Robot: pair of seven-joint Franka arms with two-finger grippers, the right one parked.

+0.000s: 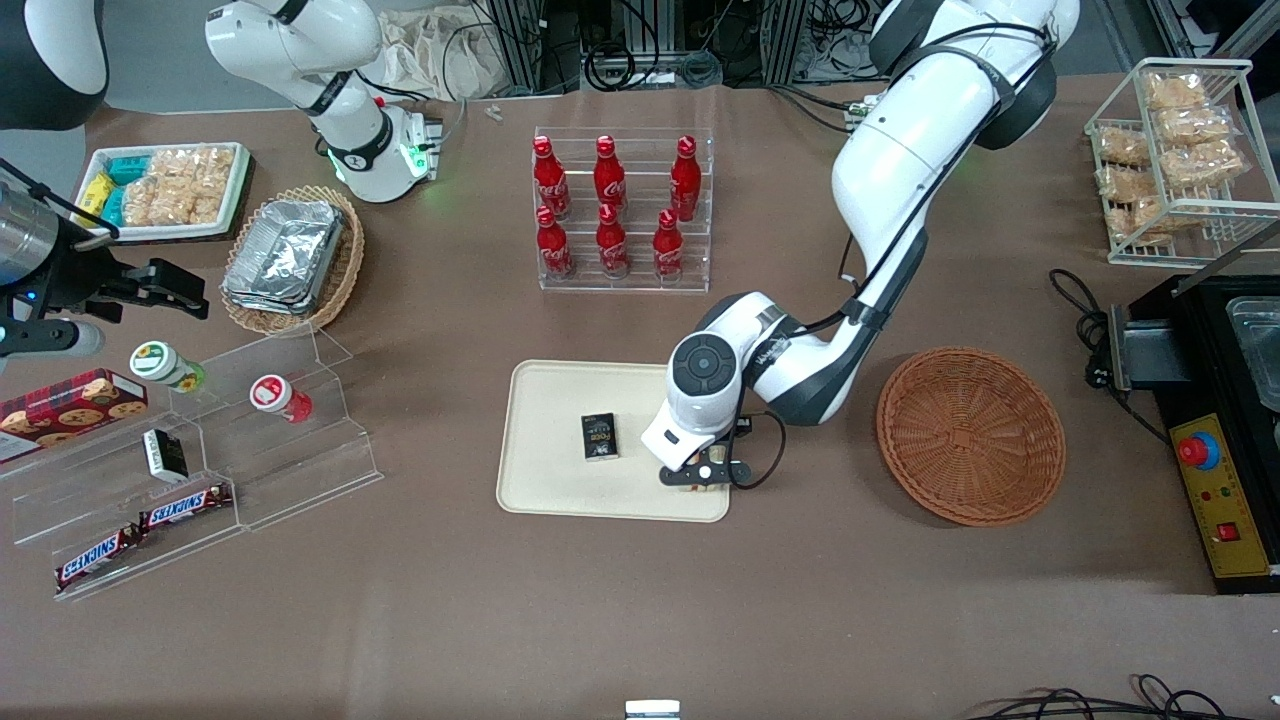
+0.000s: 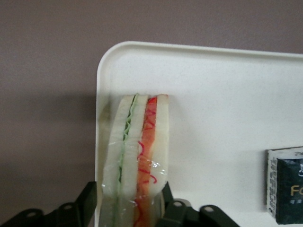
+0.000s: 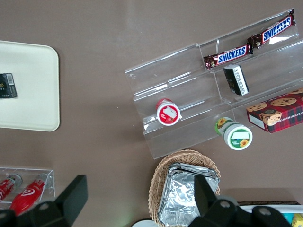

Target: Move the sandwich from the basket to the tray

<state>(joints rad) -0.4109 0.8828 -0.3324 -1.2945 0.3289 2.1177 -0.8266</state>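
Observation:
The sandwich, white bread with green and orange-pink layers in clear wrap, stands on its edge on the cream tray close to a rounded corner. My left gripper straddles it and is open: one finger touches the bread and the other finger stands a little apart. In the front view the gripper is low over the tray, at the corner nearest the camera on the basket's side, and hides the sandwich. The round reddish-brown basket lies beside the tray with nothing in it.
A small black packet lies on the tray, close to the gripper. A clear rack of red bottles stands farther from the camera than the tray. Clear stepped shelves with snacks sit toward the parked arm's end.

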